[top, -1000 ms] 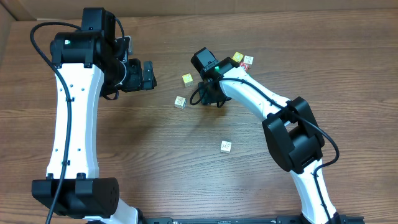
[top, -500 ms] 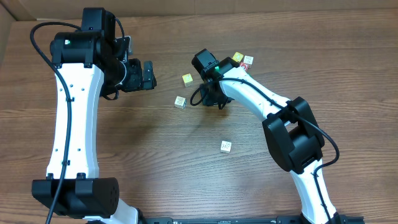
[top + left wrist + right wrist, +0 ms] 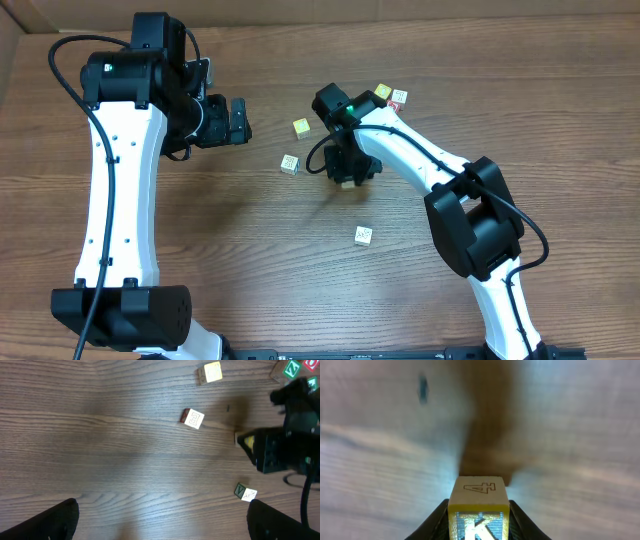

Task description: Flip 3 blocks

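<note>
1. The right gripper (image 3: 345,170) is clenched on the held block (image 3: 479,491). The cube sits squarely between the two fingers at their tips. Its cream face, printed "4", is seen at a slant by the wrist camera, and a yellow-framed "K" face is turned toward it.
2. The block therefore lies dead ahead of that gripper with no offset to correct. As a cube it has no long axis, so we judge that the coming move turns only on which face ends up downward when the block is set down.
3. In the right wrist view a dark shadow falls on the wood beyond the block. We take this to mean the block is raised a little off the surface (image 3: 250,250), though we cannot see the gap itself.
4. The left gripper (image 3: 162,505) is released, with its fingers spread wide and nothing between them. It hangs well apart on the left side, so the right arm is plainly the nearer one.
5. The surface is flat wood grain and bare under the held block.
   - A patterned white block (image 3: 289,164) lies near, on the left arm's side.
   - A yellow block (image 3: 301,127) sits farther off.
   - A teal-sided block (image 3: 363,235) is well apart, toward the arm bases.
   - The green and red cubes (image 3: 390,96) sit beyond the right arm.
   - We judge there is room enough to turn and set the block down, provided the wrist does not swing toward the patterned white block.
</note>
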You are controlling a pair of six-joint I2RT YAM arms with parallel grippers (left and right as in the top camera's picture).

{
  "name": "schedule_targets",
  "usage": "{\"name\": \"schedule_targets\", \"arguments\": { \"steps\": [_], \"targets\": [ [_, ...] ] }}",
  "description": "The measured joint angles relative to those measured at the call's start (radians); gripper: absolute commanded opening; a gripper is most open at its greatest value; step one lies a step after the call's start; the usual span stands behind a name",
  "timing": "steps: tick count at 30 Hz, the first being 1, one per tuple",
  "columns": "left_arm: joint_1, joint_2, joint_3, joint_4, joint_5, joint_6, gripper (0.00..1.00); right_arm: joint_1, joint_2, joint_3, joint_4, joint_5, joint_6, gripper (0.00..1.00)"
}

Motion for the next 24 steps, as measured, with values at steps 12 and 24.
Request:
{"name": "schedule_targets", "arguments": {
  "steps": [12,24],
  "targets": [
    [0.000,0.000,0.000,0.000,0.000,0.000,1.00,0.033,0.000,-0.001,-0.142,-0.129,0.103,0.30],
    [0.000,0.000,0.000,0.000,0.000,0.000,1.00,0.085,0.000,-0.001,-0.249,-0.146,0.177,0.33]
  ]
}}
